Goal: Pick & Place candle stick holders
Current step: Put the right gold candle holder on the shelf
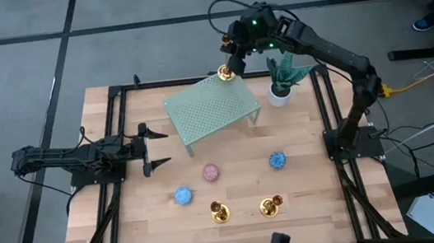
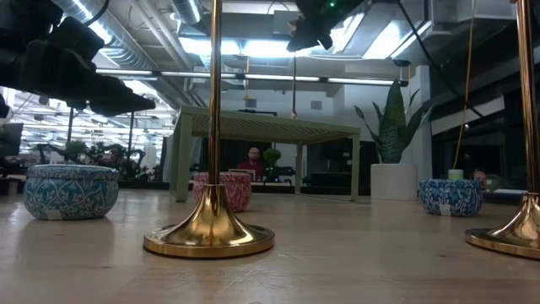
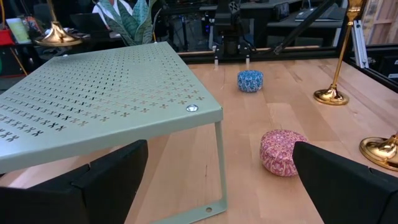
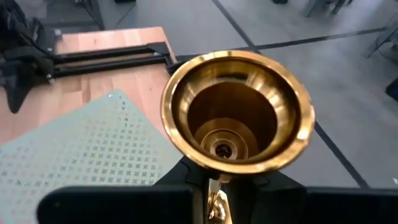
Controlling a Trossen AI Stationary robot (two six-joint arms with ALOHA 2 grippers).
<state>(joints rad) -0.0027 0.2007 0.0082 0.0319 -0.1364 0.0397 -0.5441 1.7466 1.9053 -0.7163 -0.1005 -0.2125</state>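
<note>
A gold candle stick holder (image 1: pixel 225 73) is held over the far corner of the green perforated shelf (image 1: pixel 211 110). Its base (image 3: pixel 56 34) is just above the shelf top. My right gripper (image 1: pixel 232 57) is above it and shut on its stem under the cup (image 4: pixel 236 106). The low view shows the thin stem (image 2: pixel 294 84) running down from that gripper (image 2: pixel 310 29). Two more gold holders (image 1: pixel 219 213) (image 1: pixel 271 206) stand upright on their round bases near the table's near edge. My left gripper (image 1: pixel 161 149) waits open and empty at the table's left, facing the shelf. My right gripper pinches the holder's thin stem (image 4: pixel 215 202) between its two fingers, just below the cup top. The gripper is above the shelf's far corner. The holder is upright and its base is just above the shelf.
Two blue tins (image 1: pixel 183 195) (image 1: pixel 276 160) and a pink one (image 1: pixel 210 172) lie on the wood between the shelf and the near holders. A potted plant (image 1: pixel 281 80) stands right of the shelf, close to my right arm. A person (image 2: pixel 253 160) sits beyond the table.
</note>
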